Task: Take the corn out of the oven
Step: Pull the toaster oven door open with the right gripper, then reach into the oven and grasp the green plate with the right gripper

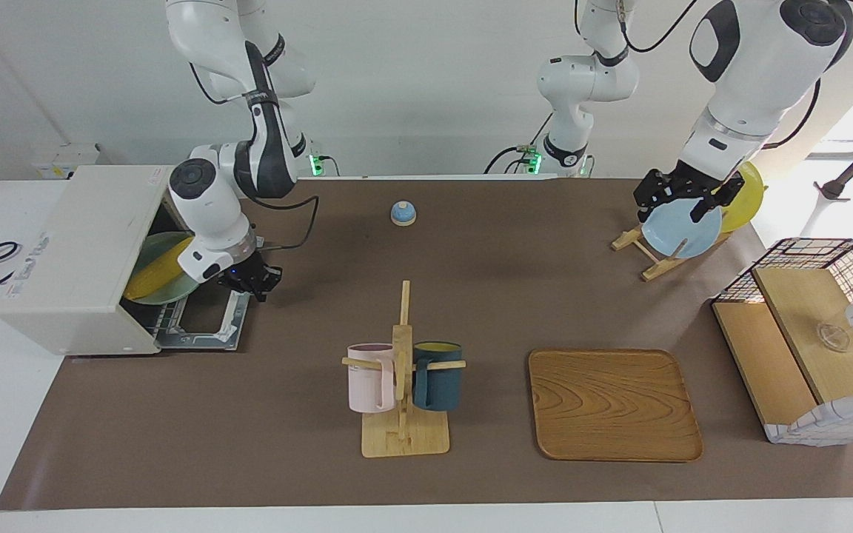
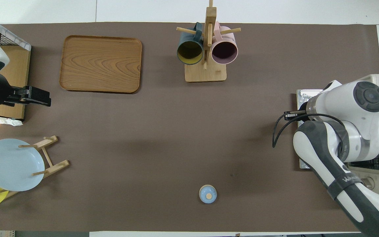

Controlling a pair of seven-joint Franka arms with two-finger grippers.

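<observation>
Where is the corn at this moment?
In the facing view, the corn lies on a green plate inside the open oven, at the right arm's end of the table, beside the right gripper.

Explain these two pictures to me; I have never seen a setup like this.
Two robot arms work at one table. One picture faces them from across it; the other looks down from above their end. The right gripper hangs over the lowered door of the open oven, holding nothing. The corn lies on a green plate inside. The left gripper waits above a plate rack. Also there: a mug stand, a wooden tray, a basket shelf, a small blue bell.
</observation>
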